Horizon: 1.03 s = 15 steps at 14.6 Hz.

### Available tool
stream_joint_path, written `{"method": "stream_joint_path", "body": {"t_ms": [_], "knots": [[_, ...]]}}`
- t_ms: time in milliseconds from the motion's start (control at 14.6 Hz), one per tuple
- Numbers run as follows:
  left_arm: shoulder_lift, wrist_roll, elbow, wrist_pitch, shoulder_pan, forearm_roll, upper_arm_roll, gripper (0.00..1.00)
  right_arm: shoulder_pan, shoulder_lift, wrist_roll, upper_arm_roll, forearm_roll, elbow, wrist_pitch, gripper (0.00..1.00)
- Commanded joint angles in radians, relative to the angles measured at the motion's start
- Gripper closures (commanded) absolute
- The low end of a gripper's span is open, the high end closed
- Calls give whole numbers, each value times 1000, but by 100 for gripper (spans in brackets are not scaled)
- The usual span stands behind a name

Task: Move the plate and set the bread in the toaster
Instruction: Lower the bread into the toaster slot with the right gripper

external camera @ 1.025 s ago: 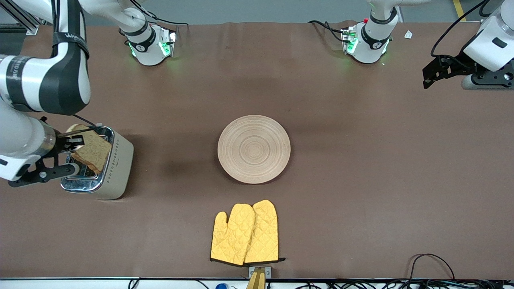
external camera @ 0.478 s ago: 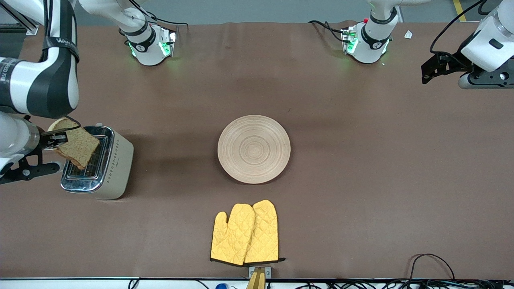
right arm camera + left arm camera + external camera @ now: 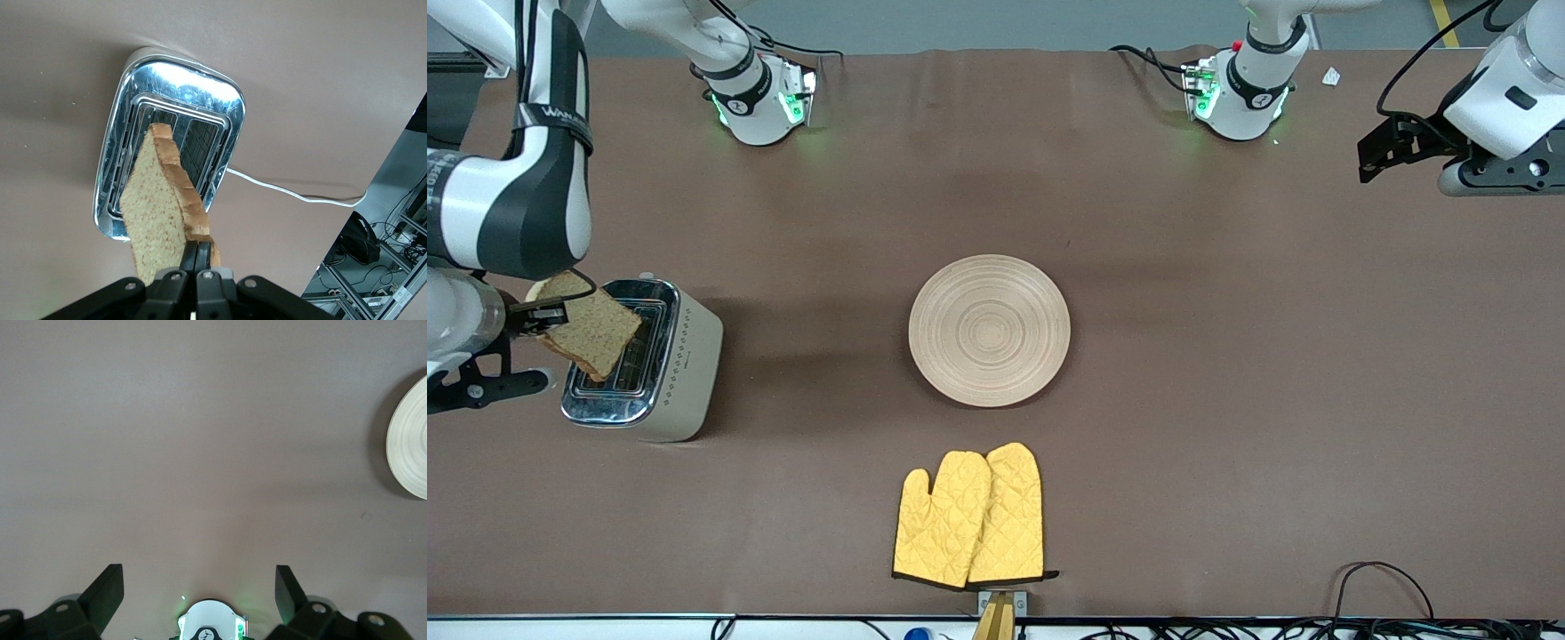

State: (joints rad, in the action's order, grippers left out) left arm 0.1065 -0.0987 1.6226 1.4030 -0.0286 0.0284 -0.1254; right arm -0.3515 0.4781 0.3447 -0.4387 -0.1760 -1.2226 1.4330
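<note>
In the front view, the right gripper (image 3: 541,316) is up in the air over the toaster (image 3: 645,360), at the right arm's end of the table. Its fingers are pressed together on one corner of the bread (image 3: 587,331). The brown slice hangs tilted over the shiny top of the toaster and is not down in a slot. The plate (image 3: 989,330) sits on the table (image 3: 1227,400) in the middle, well apart from the toaster, with nothing on it. Two yellow oven mitts (image 3: 970,516) lie nearer to the camera than the plate. The left gripper (image 3: 1387,151) waits up high at the left arm's end of the table. In the left wrist view, the left gripper (image 3: 199,592) has its fingers (image 3: 103,593) spread wide, with nothing between them, over bare table, and the edge of the plate (image 3: 408,447) shows at the side. In the right wrist view, the right gripper (image 3: 197,257) pinches the bread (image 3: 163,210) by its crust, and the slice hangs above the toaster (image 3: 167,143). A white cord (image 3: 293,193) runs from the toaster across the table.
</note>
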Motion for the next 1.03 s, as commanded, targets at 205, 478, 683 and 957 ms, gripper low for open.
{"method": "stream_joint_path", "body": {"t_ms": [205, 478, 683, 957], "knots": [[-7, -12, -20, -22, -1, -9, -8, 0, 13, 17, 0, 18, -19, -23, 29, 100], [-10, -15, -13, -22, 1, -7, -8, 0, 22, 31, -1, 18, -14, -23, 30, 100], [-11, -15, -13, -24, 1, -7, -8, 0, 28, 39, -3, 18, -10, -35, 41, 100], [-13, -15, -12, -26, 4, -7, -8, 0, 31, 48, -4, 20, 15, -55, 64, 100]]}}
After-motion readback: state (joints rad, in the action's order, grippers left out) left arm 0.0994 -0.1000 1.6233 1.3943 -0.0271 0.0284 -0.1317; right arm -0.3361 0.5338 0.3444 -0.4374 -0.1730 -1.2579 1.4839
